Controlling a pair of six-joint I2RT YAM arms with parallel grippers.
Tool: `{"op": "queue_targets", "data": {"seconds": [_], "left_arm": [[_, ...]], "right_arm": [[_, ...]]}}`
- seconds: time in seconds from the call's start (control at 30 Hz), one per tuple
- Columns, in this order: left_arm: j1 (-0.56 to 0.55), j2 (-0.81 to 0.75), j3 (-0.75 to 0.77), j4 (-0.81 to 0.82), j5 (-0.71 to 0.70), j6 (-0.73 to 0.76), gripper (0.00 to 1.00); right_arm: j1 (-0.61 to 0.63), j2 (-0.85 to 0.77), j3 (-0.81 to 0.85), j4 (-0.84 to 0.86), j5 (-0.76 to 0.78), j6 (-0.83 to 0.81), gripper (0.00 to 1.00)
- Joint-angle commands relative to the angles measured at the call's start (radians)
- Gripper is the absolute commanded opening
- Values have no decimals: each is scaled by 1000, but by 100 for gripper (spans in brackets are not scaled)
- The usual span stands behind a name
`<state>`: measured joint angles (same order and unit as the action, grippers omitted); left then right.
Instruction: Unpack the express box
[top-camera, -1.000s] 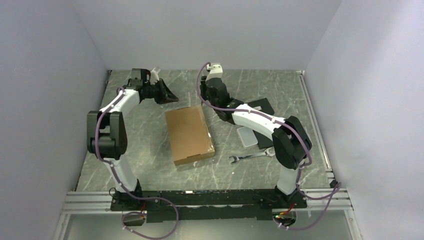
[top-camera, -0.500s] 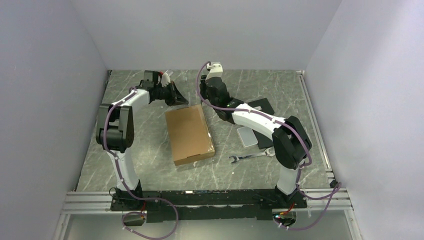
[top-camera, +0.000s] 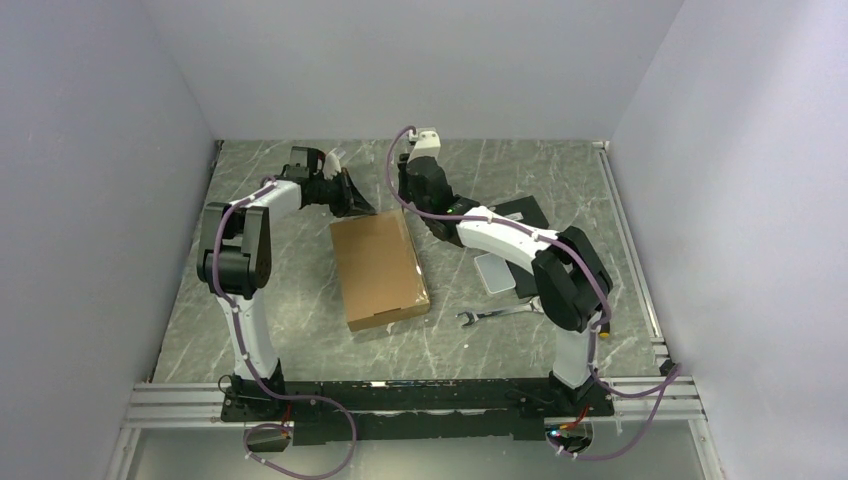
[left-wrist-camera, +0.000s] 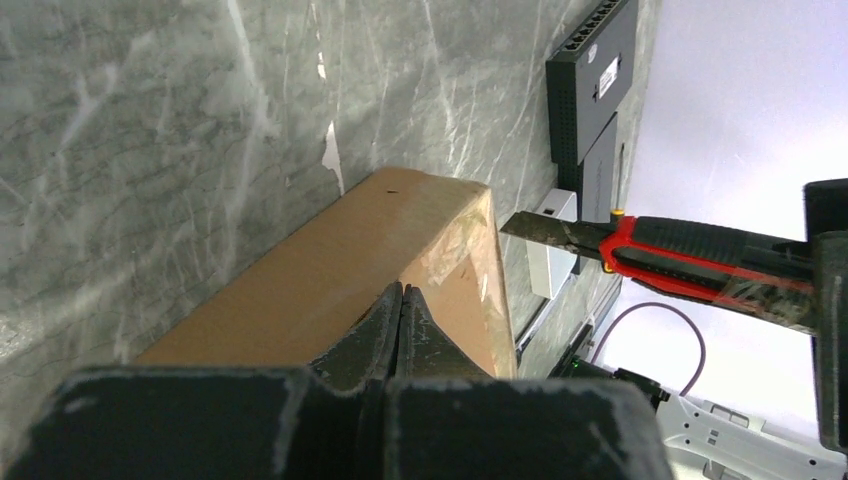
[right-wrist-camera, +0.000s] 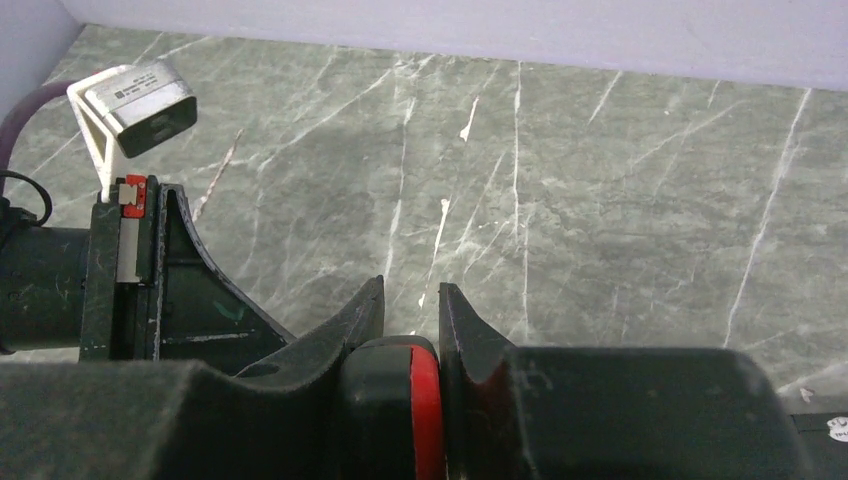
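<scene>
Centrally on the desk (top-camera: 290, 300) lies the box (top-camera: 380, 268), flat, with its lid down. Its long sides run from near to far, turned a little, and both arms reach in to its far end.

The left end effector (top-camera: 360, 205) sits at the box's far left corner. In the left wrist view its fingers (left-wrist-camera: 385, 318) are pressed together with nothing between them, and their tips meet against the top edge of the cardboard. That view also shows glossy clear tape on the box's top face.

The right end effector (right-wrist-camera: 412, 290) is at the far right corner. It is clamped on a knife (left-wrist-camera: 690, 250) with a red and black handle, which sits between its two fingers in the right wrist view. The bare blade (left-wrist-camera: 545, 228) points at the far end of the box, and its tip is just beside the upper corner. Whether the tip touches the cardboard cannot be told.

To the right of the box, partly under the right arm, lies a white flat item (top-camera: 493, 272). A black box (top-camera: 527, 212) lies farther back. A wrench (top-camera: 490, 317) lies on the desk near the box's near right corner, apart from it.
</scene>
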<state>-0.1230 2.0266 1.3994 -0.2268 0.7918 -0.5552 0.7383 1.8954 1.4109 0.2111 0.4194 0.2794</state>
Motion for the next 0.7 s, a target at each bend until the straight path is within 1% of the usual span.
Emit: {"op": "queue_targets", "data": {"seconds": [0.0, 0.57, 0.6, 0.67], "left_arm": [[-1, 4, 25, -34, -28, 40, 0], [-13, 6, 18, -48, -49, 51, 0], [-13, 5, 18, -49, -73, 52, 0], [-13, 3, 16, -48, -50, 52, 0]], "right_arm": [[4, -5, 61, 58, 31, -6, 0], [6, 38, 84, 61, 59, -22, 0], [6, 41, 86, 60, 62, -26, 0], [6, 44, 87, 64, 65, -30, 0]]}}
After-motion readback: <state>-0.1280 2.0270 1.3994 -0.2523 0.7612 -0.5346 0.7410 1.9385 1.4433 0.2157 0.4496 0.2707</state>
